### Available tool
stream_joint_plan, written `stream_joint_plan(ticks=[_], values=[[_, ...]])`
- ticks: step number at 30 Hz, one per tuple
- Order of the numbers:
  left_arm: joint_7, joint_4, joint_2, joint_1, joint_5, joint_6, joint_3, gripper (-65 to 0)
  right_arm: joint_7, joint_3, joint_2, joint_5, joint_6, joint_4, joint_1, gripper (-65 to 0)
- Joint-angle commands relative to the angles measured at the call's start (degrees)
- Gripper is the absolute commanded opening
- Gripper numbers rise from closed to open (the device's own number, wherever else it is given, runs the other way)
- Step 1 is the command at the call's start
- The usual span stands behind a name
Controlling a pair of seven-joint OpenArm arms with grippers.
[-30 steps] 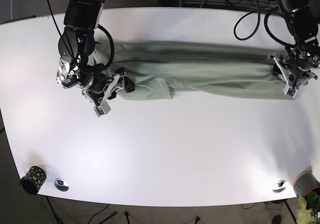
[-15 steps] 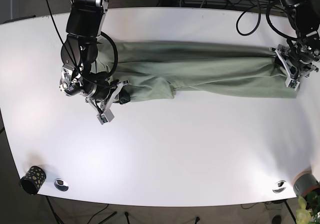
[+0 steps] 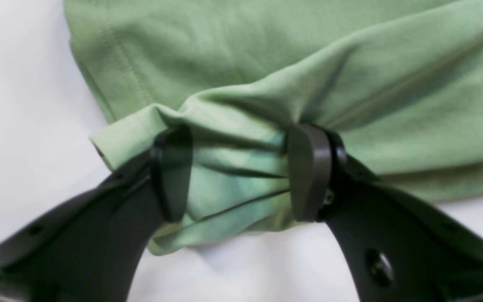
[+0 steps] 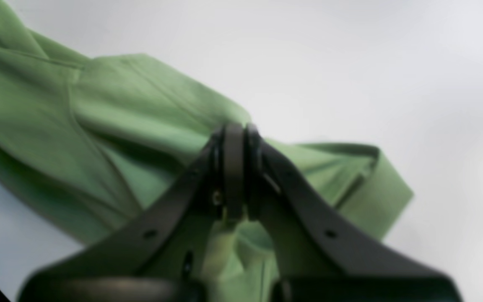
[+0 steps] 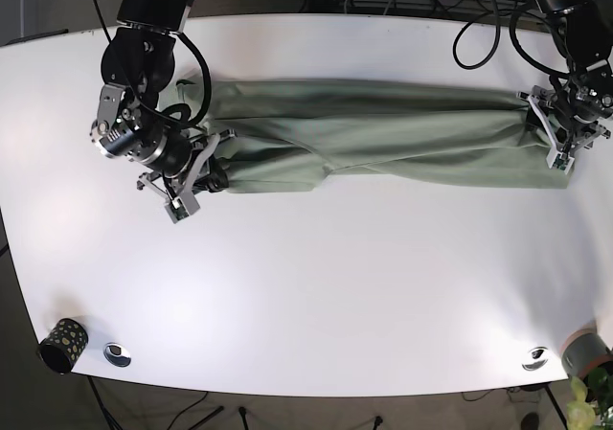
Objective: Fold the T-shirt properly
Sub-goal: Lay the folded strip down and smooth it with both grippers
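Note:
The green T-shirt lies as a long narrow strip across the far half of the white table. My right gripper is at the strip's left end. In the right wrist view the right gripper is shut, with the shirt pinched between its pads. My left gripper is at the strip's right end. In the left wrist view the left gripper has its jaws apart, and a bunched fold of the shirt lies between the fingers.
A black patterned cup and a round metal disc sit at the front left corner. Another disc and a grey pot are at the front right. Cables hang at the back right.
My right gripper has closed on the shirt's end and moved up a little, while the strip looks much the same. My left gripper shifted slightly back at the right end.

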Motion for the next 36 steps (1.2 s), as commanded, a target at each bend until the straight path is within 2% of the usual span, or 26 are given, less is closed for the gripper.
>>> stream_joint_plan(ticks=[1, 12, 14, 16, 18, 22, 24, 28, 33, 36], values=[[-0.40, 0.75, -1.28, -0.43, -0.27, 0.12, -0.30, -31.2, 0.82, 1.49, 0.50, 0.51, 0.32, 3.22, -0.69, -65.0], [-0.40, 0.75, -1.28, -0.52, -0.45, 0.12, -0.30, -31.2, 0.82, 8.61, 0.50, -0.20, 0.32, 2.43, -3.77, -65.0], [-0.40, 0.84, -1.28, -0.52, -0.54, 0.12, -0.30, -31.2, 0.82, 8.61, 1.47, -0.20, 0.32, 1.20, -3.77, -65.0], [-0.40, 1.02, -1.11, -0.61, -0.63, 0.12, -0.30, -31.2, 0.82, 8.44, 2.35, -0.11, 0.32, 0.76, -3.77, -58.3], [-0.40, 1.19, -0.93, -0.70, -0.71, 0.12, -0.30, -31.2, 0.82, 8.44, 2.35, 0.07, 0.32, 1.02, -4.73, -44.4], [-0.14, 2.25, -0.67, -3.16, -0.80, 0.03, -0.30, -31.2, 0.82, 8.44, 2.17, 1.74, 0.32, 5.86, -5.96, -25.7], [-0.14, 3.04, 0.30, -3.77, -0.80, 0.03, -0.38, -31.2, 0.73, 8.17, 2.08, 3.41, 0.32, 8.41, -7.37, -22.0], [-0.14, 5.85, 0.74, -3.77, -0.80, 0.03, -0.38, -31.1, 0.73, 4.22, 2.35, 8.51, 0.32, 9.55, -9.04, -22.2], [-0.05, 8.31, 0.83, -3.77, -2.38, 0.03, -0.38, -30.8, 0.73, -1.32, 2.08, 8.86, 0.32, 9.29, -10.18, -22.2], [2.59, 9.98, 0.83, -3.77, -4.76, 0.30, -0.82, -30.7, 1.00, -4.13, 2.17, 8.86, 0.32, 5.77, -10.18, -22.2]])
